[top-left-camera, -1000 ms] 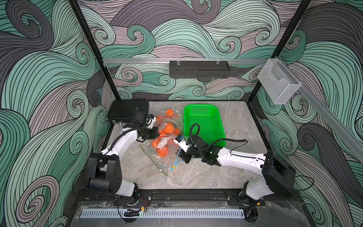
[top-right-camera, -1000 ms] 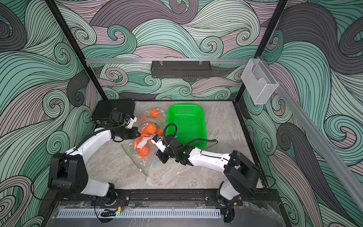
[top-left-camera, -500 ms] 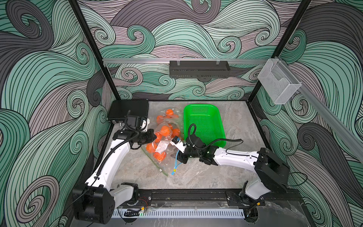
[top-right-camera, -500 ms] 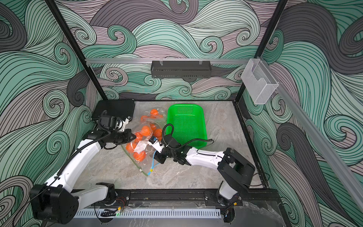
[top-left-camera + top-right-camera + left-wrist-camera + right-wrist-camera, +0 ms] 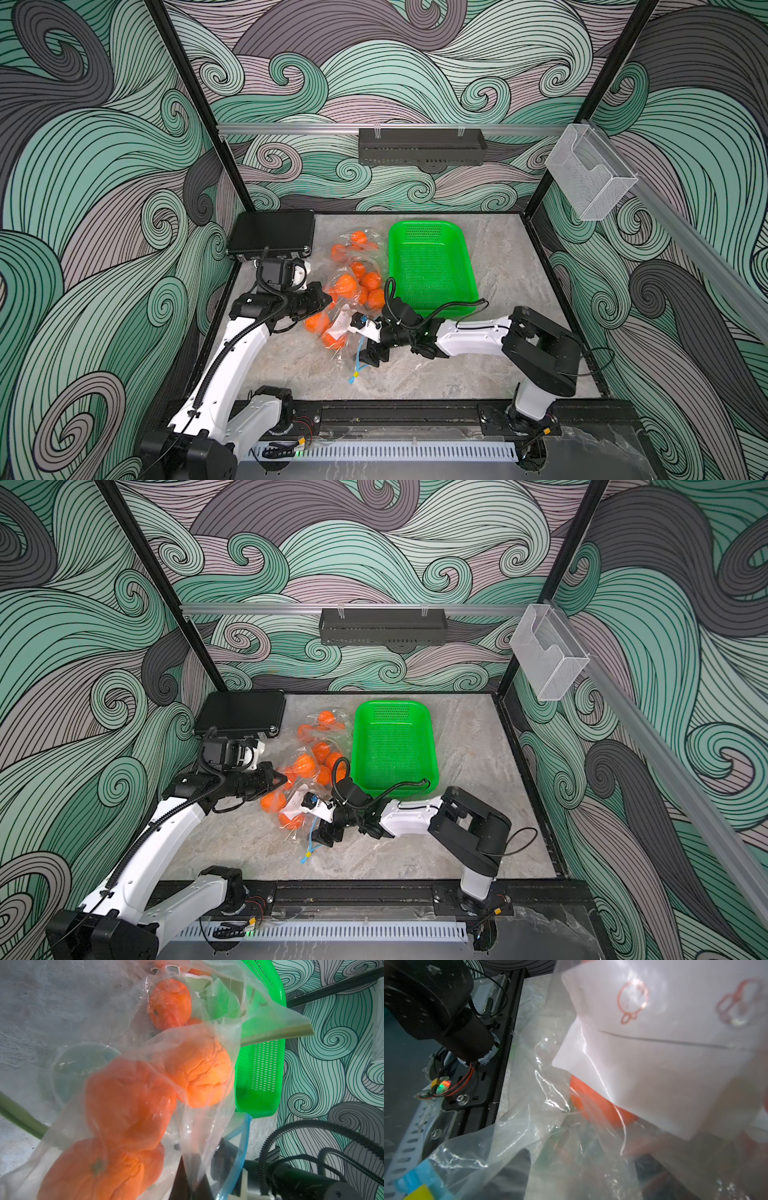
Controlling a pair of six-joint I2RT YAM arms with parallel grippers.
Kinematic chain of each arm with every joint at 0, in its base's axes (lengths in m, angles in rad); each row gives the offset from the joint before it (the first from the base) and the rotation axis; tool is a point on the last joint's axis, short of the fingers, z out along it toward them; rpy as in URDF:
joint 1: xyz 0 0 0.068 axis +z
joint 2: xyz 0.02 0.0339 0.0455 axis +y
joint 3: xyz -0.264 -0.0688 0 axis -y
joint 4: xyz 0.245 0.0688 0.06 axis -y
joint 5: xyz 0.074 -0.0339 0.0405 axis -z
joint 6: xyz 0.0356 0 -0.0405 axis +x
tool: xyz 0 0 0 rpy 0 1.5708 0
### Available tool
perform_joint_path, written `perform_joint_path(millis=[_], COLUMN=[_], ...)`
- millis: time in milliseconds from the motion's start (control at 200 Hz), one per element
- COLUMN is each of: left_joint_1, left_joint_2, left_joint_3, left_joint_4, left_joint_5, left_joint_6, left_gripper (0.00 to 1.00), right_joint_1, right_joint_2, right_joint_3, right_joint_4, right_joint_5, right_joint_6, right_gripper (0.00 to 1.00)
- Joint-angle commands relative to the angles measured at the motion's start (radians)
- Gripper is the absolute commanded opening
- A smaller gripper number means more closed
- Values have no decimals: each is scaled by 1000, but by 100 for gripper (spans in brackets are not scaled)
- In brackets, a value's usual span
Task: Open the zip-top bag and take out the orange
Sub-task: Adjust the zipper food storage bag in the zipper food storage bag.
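Clear plastic zip-top bag (image 5: pixel 341 322), oranges (image 5: pixel 316 323) inside, sags onto bench (image 5: pixel 436 374). I see right gripper (image 5: pixel 364 340) jaws just sprung wide, bag edge released; left gripper (image 5: pixel 322 300) jaws pinching film. Regrasp likely needed.

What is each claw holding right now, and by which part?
The left claw is shut on the zip-top bag, pinching its clear film beside the oranges. The right claw stands open by the blue zipper strip, gripping nothing.
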State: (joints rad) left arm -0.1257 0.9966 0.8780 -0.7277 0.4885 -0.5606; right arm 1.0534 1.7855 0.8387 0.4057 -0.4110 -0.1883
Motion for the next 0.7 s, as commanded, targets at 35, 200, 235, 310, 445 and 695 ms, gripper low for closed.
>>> perform_joint_path(millis=[35, 200, 235, 310, 445, 695], left_joint_1=[-3, -3, -3, -3, -3, -3], left_joint_2=[-36, -50, -53, -63, -70, 186], left_joint_3=[36, 61, 66, 72, 25, 31], left_joint_4=[-11, 22, 10, -17, -22, -181], left_joint_5=[41, 157, 150, 128, 48, -337], left_joint_6=[-34, -36, -31, -23, -28, 60], left_gripper=[0, 0, 0, 0, 0, 0], right_joint_1=[-4, -3, -3, -3, -4, -4], right_joint_2=[28, 50, 56, 70, 86, 80], right_joint_3=[-8, -48, -59, -81, -124, -139], right_joint_4=[47, 107, 132, 184, 285, 328], right_joint_5=[65, 87, 86, 104, 132, 154], right_joint_6=[-29, -34, -34, -23, 3, 18], right_gripper=[81, 81, 81, 81, 84, 91])
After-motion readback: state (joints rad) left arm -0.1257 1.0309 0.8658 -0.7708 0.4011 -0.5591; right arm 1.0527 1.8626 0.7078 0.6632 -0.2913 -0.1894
